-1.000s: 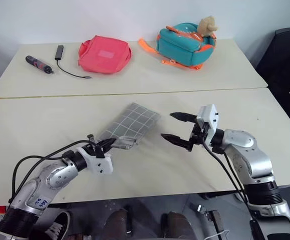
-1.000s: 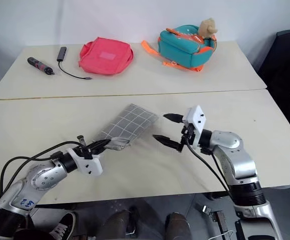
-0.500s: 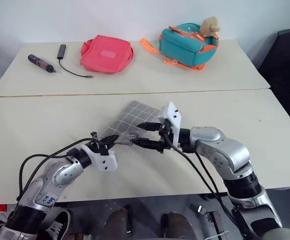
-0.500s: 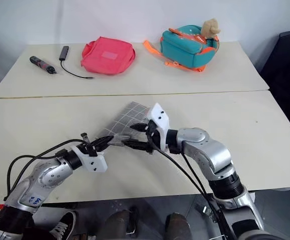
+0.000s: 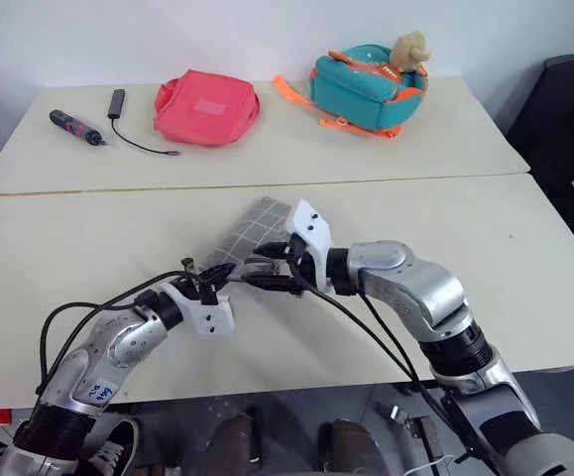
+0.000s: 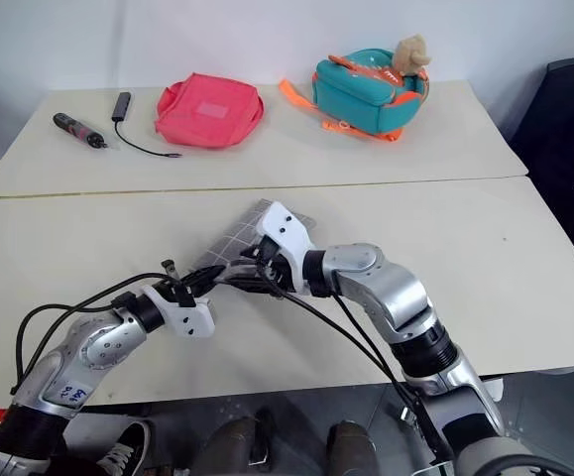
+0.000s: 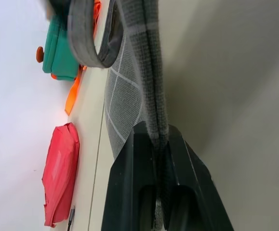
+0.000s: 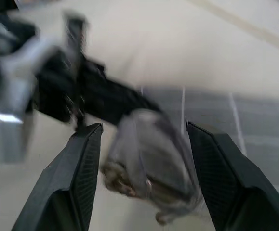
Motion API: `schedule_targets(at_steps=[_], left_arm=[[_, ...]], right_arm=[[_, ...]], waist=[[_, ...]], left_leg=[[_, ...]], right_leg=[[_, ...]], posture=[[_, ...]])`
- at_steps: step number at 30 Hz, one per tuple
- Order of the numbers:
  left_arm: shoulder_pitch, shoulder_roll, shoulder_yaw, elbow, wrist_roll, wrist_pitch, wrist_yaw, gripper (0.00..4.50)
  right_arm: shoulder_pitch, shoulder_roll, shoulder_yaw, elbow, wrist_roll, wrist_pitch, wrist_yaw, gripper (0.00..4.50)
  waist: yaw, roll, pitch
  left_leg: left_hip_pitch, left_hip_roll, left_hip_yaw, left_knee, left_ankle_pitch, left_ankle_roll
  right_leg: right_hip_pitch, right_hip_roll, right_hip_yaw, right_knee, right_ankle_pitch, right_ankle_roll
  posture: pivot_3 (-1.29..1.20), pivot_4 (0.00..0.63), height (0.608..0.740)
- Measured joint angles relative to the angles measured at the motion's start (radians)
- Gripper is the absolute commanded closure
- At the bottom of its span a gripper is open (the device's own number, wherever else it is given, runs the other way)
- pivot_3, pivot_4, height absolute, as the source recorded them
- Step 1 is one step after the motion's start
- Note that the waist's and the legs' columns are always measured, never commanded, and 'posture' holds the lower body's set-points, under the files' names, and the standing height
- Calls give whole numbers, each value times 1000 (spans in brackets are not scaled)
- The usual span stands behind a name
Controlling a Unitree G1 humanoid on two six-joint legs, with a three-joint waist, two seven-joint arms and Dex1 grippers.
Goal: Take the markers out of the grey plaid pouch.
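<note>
The grey plaid pouch [image 5: 250,228] lies on the near table with its near end lifted. My left gripper [image 5: 229,270] is shut on the fabric edge of that end; the left wrist view shows the cloth pinched between its fingers [image 7: 134,159]. My right gripper [image 5: 259,274] points toward my left hand at the pouch's mouth. In the right wrist view it [image 8: 143,129] is open, one finger on each side of the gaping grey mouth [image 8: 149,154]. The markers are hidden.
On the far table sit a pink-red pouch [image 5: 205,106], a teal-orange backpack [image 5: 368,87] and a dark tool with a cable [image 5: 76,126]. A seam [image 5: 118,190] joins the two tables. A black chair [image 5: 564,119] stands at the right.
My right gripper has swung left from beside the pouch to its lifted mouth, and its fingers have drawn somewhat closer together. The left gripper has kept its hold in place.
</note>
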Motion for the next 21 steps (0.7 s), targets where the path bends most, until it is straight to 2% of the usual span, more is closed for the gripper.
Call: schedule_targets(at_steps=[2, 5, 11, 12, 21], left_arm=[[0, -2, 0, 0, 1, 0, 0, 4500], [0, -4, 0, 0, 3, 2, -1, 4500], [0, -4, 0, 0, 5, 14, -7, 4500], [0, -4, 0, 0, 5, 14, -8, 4500], [3, -18, 6, -19, -12, 13, -10, 4500]], right_arm=[[-15, 5, 0, 8, -1, 13, -1, 1634], [-21, 13, -2, 18, -1, 20, -1, 2202], [-22, 32, -7, 20, 12, 42, 1, 4306], [-22, 32, -7, 19, 12, 45, 2, 4484], [-17, 41, -60, 8, 44, 53, 2, 4484]], waist=[[0, 0, 0], [0, 0, 0], [0, 0, 0], [-1, 0, 0], [0, 0, 0]], left_leg=[[0, 0, 0, 0, 0, 0], [0, 0, 0, 0, 0, 0], [0, 0, 0, 0, 0, 0], [0, 0, 0, 0, 0, 0], [0, 0, 0, 0, 0, 0]], right_leg=[[0, 0, 0, 0, 0, 0], [0, 0, 0, 0, 0, 0], [0, 0, 0, 0, 0, 0], [0, 0, 0, 0, 0, 0], [0, 0, 0, 0, 0, 0]], posture=[[0, 150, 740], [0, 150, 740], [0, 150, 740], [0, 150, 740], [0, 150, 740]])
